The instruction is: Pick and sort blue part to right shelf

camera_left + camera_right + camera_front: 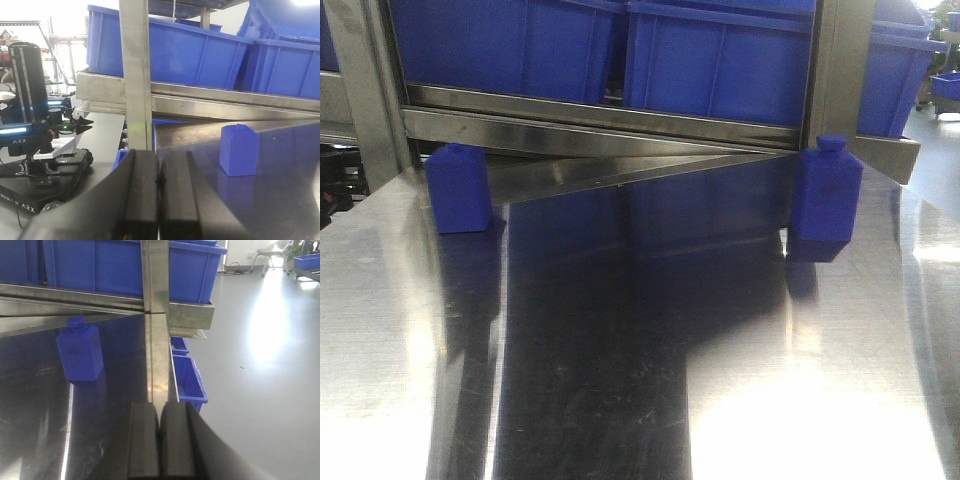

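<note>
Left claw [158,190] and right claw [160,435] pinched together, empty; two blue parts [458,188] [825,195] well apart.

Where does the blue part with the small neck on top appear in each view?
Exterior front: blue part at the right, near the right shelf.
Left wrist: not in it; only the other blue part shows.
Right wrist: blue part left of centre.
Shared landmark: the blue crates above.
</note>
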